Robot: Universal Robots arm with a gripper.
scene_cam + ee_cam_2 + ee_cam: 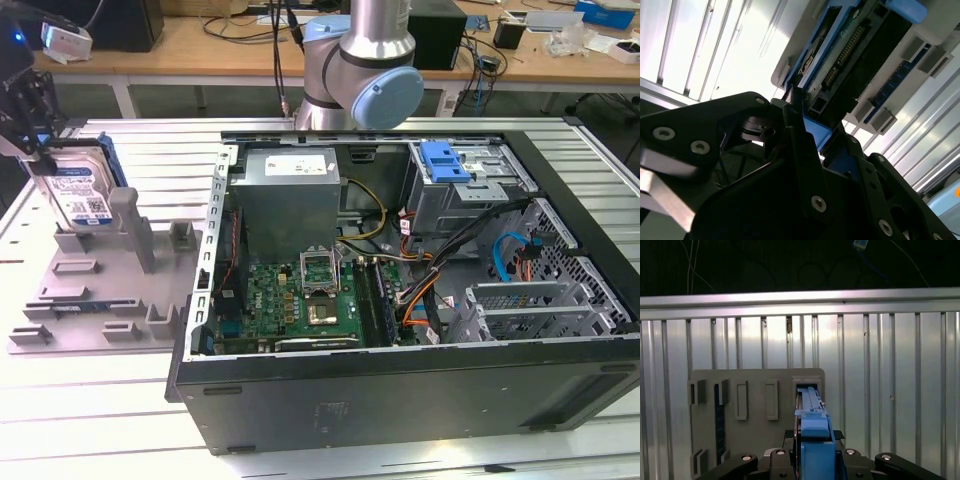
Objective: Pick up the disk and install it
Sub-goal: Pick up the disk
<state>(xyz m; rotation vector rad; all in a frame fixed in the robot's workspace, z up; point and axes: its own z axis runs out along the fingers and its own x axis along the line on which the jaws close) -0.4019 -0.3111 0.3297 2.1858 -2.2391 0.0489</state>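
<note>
At the upper left of the exterior view, the disk (pixel 82 190) stands on edge in a slot of a grey holder (pixel 110 300). Its long axis runs roughly up and down, and its white-and-blue label faces the exterior camera. The end effector (pixel 42 158) sits directly over it and reaches down onto its upper end, so the disk hangs straight below the wrist, in line with the fingers.

In the first wrist view, the blue frame of the disk (pixel 814 425) runs out from the middle of the end effector (pixel 816 440), with dark finger links on both sides of it. In the second wrist view, a finger (pixel 793 107) lies flat against the edge of the disk (pixel 850 45), beside its connector row. From that I judge the jaws are closed on the disk's blue frame. Its lower end looks seated in the holder, or only barely raised; I can't say which.

The holder rests on a ribbed metal bench (pixel 100 420). The open computer case (pixel 400 400) is well apart, towards the exterior view's right. A drive cage with a blue bracket (pixel 445 160) sits in the case's upper right corner, and the arm's base (pixel 365 60) rises behind the case.
</note>
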